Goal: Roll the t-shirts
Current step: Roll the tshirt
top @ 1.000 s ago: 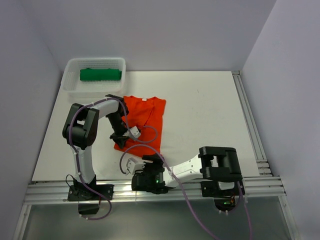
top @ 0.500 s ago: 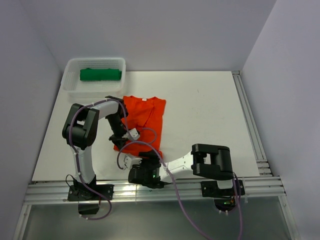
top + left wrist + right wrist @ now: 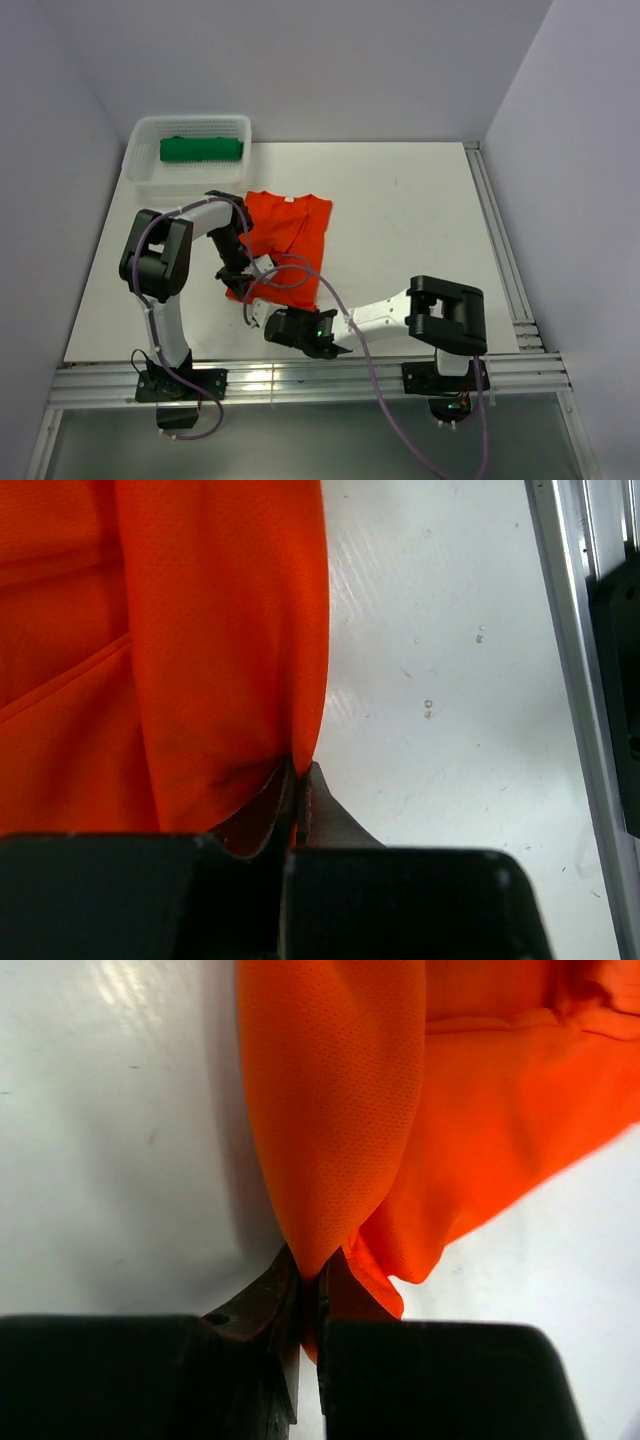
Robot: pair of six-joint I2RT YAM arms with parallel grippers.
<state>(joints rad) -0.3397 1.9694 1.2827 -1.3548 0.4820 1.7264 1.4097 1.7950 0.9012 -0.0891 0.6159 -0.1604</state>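
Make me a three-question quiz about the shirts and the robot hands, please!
1. Where is the green t-shirt? A in the white basket; B on the floor; C hanging on the wall.
2. How many t-shirts show? A one; B two; C four.
3. The right gripper is: A wide open; B shut on the orange t-shirt; C holding nothing.
Answers: 1 A, it lies inside the basket. 2 B, one green and one orange. 3 B, the right wrist view shows orange cloth pinched in its closed jaws.

You have the near t-shirt [image 3: 288,238] on the counter [image 3: 420,230]; behind it to the left, the basket [image 3: 137,165] holds the far t-shirt [image 3: 200,150].
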